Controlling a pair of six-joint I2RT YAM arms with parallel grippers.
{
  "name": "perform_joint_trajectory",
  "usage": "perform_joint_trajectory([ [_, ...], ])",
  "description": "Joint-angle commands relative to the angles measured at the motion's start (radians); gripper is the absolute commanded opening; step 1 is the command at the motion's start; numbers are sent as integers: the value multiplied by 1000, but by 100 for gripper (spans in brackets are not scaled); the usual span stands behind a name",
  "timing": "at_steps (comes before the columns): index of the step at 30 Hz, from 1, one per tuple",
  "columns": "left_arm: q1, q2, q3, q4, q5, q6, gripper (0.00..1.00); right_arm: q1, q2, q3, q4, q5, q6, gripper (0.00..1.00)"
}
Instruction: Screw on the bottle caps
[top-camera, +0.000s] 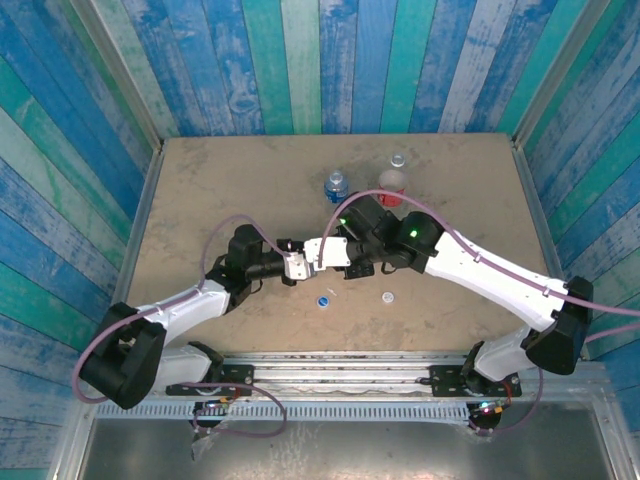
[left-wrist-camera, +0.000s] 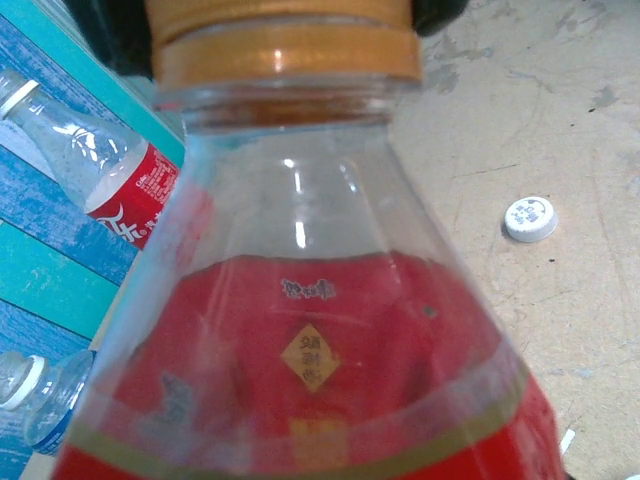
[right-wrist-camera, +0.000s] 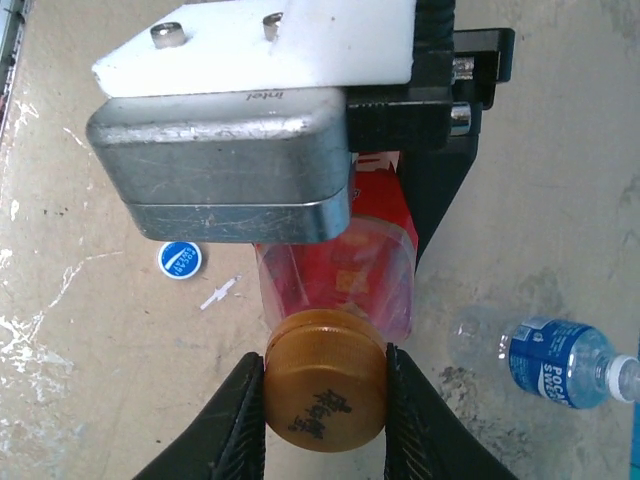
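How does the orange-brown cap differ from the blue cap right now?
The orange-brown cap sits on the neck of the red bottle; the blue cap lies loose on the table. The jaws of the right gripper clamp the orange-brown cap; nothing touches the blue cap. Both are round, printed on top.

A robot test cell — a scuffed tabletop (top-camera: 210, 190) boxed in by blue-green plank walls (top-camera: 340, 60), two arms (top-camera: 480, 265) bolted to a metal rail (top-camera: 340, 372).
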Motion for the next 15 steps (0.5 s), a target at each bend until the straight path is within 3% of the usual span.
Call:
perform_joint_trajectory([
  [1, -4, 3, 9, 26, 9, 1, 46, 8, 5, 15, -36, 31, 2, 18],
  [4, -3, 1, 7, 29, 8, 2, 46, 10, -4, 9, 14, 97, 158, 10],
  [10, -3, 3, 8, 25, -3, 1, 46, -4, -36, -18, 145, 175, 905, 1],
  [13, -3, 6, 10, 22, -6, 5, 46, -56, -78, -66, 156, 79, 1292, 1],
  [15, -3, 11, 13, 24, -3, 6, 46, -84, -113, -113, 212, -14, 1469, 1],
])
